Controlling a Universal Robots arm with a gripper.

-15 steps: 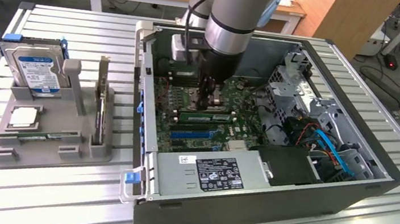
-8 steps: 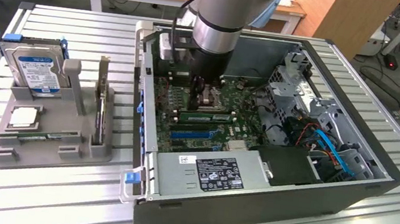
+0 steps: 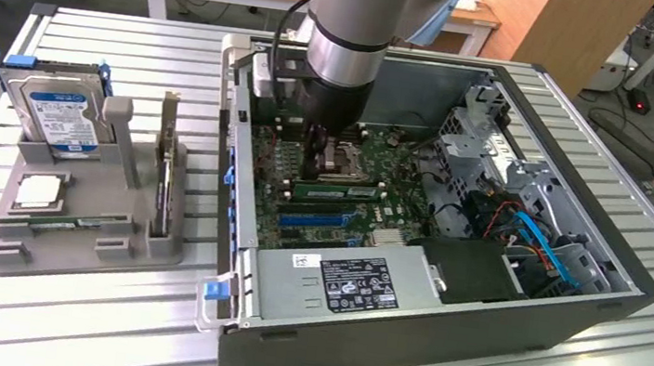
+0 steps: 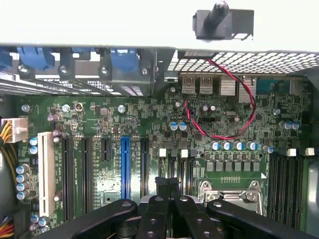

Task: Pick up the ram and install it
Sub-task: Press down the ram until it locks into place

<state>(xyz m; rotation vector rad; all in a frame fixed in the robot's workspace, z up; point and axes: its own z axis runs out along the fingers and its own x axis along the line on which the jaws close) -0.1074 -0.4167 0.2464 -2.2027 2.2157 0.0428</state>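
Observation:
The ram (image 3: 336, 185), a slim green stick, lies along a memory slot on the motherboard inside the open computer case (image 3: 407, 343). My gripper (image 3: 319, 156) reaches down into the case just beyond it, beside the metal processor socket (image 3: 340, 154). Seen from the wrist, the gripper (image 4: 167, 183) has its black fingers pressed together. The tips hang over the dark memory slots (image 4: 175, 169) between the blue slot (image 4: 124, 164) and the processor socket (image 4: 230, 191). I see nothing held between the fingers. The part of the slots beneath the tips is hidden.
A grey holder (image 3: 82, 247) on the exterior view's left carries a silver hard drive (image 3: 58, 113), a square silver chip (image 3: 38, 193) and an upright card (image 3: 164, 158). Case walls, a drive cage (image 3: 482, 137), cables (image 3: 533, 236) and a power supply (image 3: 340, 283) crowd the arm.

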